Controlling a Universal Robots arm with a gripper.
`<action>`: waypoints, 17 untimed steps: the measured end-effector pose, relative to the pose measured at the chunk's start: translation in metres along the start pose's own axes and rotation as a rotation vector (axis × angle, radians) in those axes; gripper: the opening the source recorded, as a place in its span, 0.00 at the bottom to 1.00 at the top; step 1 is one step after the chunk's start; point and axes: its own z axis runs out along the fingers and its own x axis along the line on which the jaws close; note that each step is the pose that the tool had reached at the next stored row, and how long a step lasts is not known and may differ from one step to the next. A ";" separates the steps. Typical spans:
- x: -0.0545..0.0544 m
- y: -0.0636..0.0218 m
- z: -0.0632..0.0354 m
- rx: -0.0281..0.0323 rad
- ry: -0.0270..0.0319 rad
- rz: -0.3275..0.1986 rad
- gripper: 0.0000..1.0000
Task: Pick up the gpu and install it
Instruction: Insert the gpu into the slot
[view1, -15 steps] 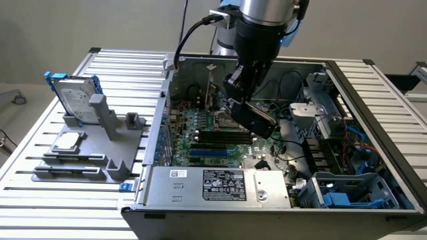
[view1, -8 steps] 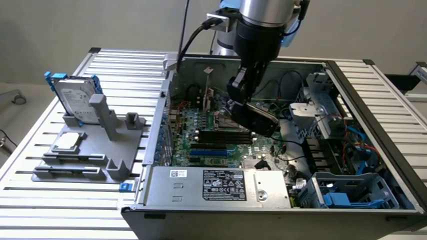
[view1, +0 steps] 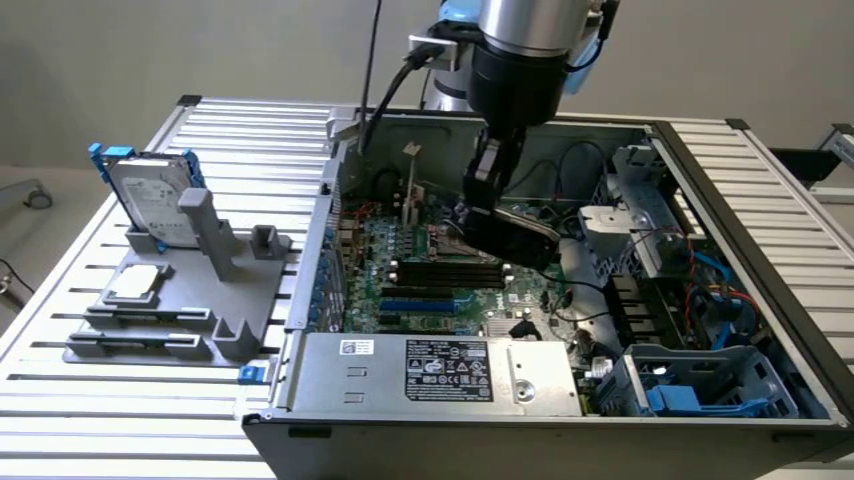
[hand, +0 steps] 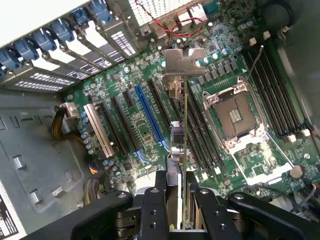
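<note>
My gripper (view1: 483, 205) hangs inside the open computer case (view1: 747, 200), shut on the gpu (view1: 518, 238). The gpu is a flat card with a black shroud, tilted above the large green motherboard (view1: 414, 270). In the wrist view the gpu (hand: 179, 145) appears edge-on, running from my gripper (hand: 181, 212) to its metal bracket (hand: 178, 62). It lines up over the black expansion slots between the blue slot (hand: 150, 117) and the CPU socket (hand: 235, 115). I cannot tell whether its edge touches a slot.
A silver hard drive with blue rails (view1: 150, 190) stands on a grey holder (view1: 200, 300) at the exterior view's left. The power supply (view1: 441, 370) sits at the case front, with a drive cage and cables (view1: 694, 290) at the right. Blue-clipped rear slot covers (hand: 55, 35) line the case wall.
</note>
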 end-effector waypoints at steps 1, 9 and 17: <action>0.000 0.0000 0.0002 0.0011 0.0002 -0.018 0.26; 0.000 0.0000 0.0031 0.0096 -0.0052 -0.163 0.26; 0.000 0.0012 0.0100 0.0353 -0.0133 -0.262 0.26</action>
